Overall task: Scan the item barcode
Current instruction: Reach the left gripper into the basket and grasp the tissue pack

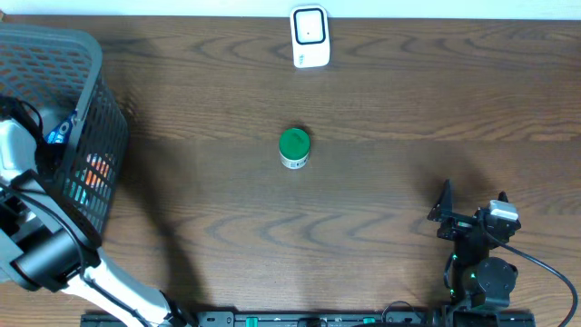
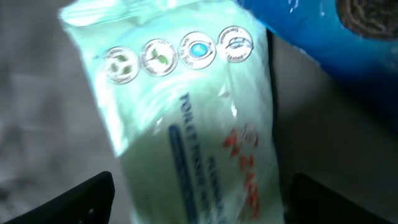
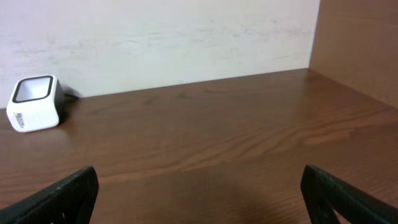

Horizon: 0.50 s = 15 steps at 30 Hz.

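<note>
Left gripper (image 2: 199,208), jaws spread and holding nothing, hangs over the tissue pack (image 2: 186,118) inside the basket (image 1: 91,50). A sound grasp closes across the pack's width, probably leaving its printed faces uncovered. A blue bag (image 2: 311,37) crowds it. Right gripper (image 3: 202,199) rests open. A jar (image 1: 294,147) stands mid-table, near the path to the scanner (image 1: 310,36).

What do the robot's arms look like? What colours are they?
The left arm has chunky black and white parts. The right arm is black, with a small white box on top, tiny green lights and a curving black cable.
</note>
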Motion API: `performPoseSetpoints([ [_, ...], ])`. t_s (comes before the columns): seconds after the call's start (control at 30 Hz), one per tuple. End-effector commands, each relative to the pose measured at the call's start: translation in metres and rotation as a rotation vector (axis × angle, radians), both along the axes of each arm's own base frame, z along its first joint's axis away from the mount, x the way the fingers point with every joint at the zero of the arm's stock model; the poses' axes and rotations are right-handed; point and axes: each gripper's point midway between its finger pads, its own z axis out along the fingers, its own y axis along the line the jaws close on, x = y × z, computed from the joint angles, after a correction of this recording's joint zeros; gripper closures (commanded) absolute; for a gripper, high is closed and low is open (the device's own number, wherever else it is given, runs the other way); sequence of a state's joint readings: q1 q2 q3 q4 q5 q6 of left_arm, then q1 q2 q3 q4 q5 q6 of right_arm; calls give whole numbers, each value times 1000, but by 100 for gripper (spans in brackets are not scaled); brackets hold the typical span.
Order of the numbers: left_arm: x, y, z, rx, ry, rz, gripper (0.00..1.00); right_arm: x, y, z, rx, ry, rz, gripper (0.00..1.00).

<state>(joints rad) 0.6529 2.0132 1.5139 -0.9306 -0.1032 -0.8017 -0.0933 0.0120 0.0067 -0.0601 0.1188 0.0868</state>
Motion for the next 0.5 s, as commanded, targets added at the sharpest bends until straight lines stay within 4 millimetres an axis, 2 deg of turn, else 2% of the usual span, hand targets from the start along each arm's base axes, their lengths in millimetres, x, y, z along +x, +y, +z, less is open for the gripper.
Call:
performPoseSetpoints([
  [0.0,-4,2,-15,-7,30,27,10,0,-1,0,5,-2,-2,1],
  [0.17,-7,7,-24,11,64,27,11,0,-1,0,5,-2,-2,1],
  [0.23,-11,9,-26,27,90,27,20,0,-1,0,5,-1,-2,1],
  [0.27,-15,11,-26,37,112,8,32,0,-1,0,5,-1,-2,1],
  [0.37,-17,12,-25,39,135,-41,48,0,-1,0,5,-1,-2,1],
  [0.4,-21,13,-23,49,152,-46,52,0,-1,0,5,-1,-2,1],
  [0.47,-27,15,-18,67,181,-46,53,0,-1,0,5,-1,-2,1],
])
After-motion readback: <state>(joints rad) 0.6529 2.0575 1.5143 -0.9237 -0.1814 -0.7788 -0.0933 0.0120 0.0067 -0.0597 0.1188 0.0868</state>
